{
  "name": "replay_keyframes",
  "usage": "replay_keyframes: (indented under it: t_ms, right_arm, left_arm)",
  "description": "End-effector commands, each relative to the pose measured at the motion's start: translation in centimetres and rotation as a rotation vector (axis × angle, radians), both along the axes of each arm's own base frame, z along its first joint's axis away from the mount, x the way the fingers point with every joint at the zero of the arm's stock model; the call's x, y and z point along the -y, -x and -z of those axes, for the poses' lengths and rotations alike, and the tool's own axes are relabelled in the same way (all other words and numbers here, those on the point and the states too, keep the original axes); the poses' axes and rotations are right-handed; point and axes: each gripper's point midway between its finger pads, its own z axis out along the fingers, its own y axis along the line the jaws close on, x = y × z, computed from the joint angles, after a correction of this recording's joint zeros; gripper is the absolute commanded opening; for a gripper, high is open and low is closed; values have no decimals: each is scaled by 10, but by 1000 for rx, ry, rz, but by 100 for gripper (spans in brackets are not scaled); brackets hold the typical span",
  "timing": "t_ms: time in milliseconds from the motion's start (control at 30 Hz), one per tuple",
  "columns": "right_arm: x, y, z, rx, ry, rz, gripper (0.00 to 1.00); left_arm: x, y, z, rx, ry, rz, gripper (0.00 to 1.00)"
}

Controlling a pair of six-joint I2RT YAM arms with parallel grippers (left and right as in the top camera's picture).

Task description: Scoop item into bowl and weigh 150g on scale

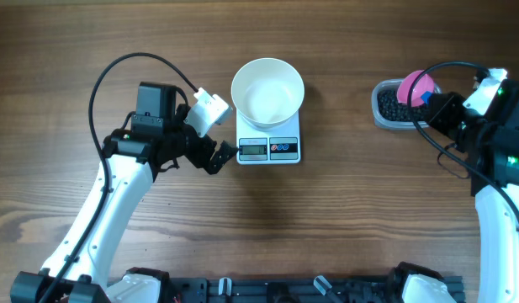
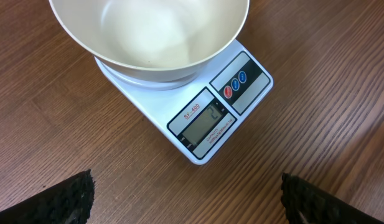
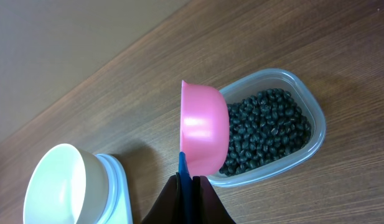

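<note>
Brown wood-grain table (image 1: 326, 219) fills the overhead view, with two white and black arms reaching in from the near edge, the left arm (image 1: 116, 194) on one side and the right arm (image 1: 495, 194) on the other.

Near the middle stands the scale (image 1: 269, 143), white and rectangular. The bowl (image 1: 267, 93) sits on its platform. It is round and white, and nothing shows inside it. Well apart from these, on the right arm's side, is a clear plastic tub (image 1: 381, 109) with rounded corners.

The left gripper (image 1: 221, 156) hovers just beside the scale's display edge. Its jaws are spread wide and hold nothing. In the left wrist view the two dark fingers (image 2: 61, 199) stand at opposite lower corners, with bare wood between them.

The right gripper (image 3: 190, 199) is closed tight on the thin blue handle of a pink scoop (image 3: 204, 127). The scoop is tipped on its side over the far rim of the tub. Whether it touches the contents cannot be told, and its inside is hidden.

The item (image 3: 266, 124), a loose layer of small dark beans, lies in the tub and covers its bottom.

On the scale's front strip are a grey display (image 2: 207, 121), its reading too faint to be sure of, and small red and blue buttons (image 2: 235, 84) beside it.
</note>
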Motion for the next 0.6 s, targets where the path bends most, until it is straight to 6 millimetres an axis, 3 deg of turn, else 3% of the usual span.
replay_keyframes:
  t_ms: [0, 567]
  right_arm:
    - [4, -4, -9, 21, 11, 15, 4]
    - [1, 4, 0, -24, 33, -25, 4]
  left_arm:
    - [2, 2, 1, -6, 14, 11, 100]
    - [2, 2, 1, -6, 14, 11, 100]
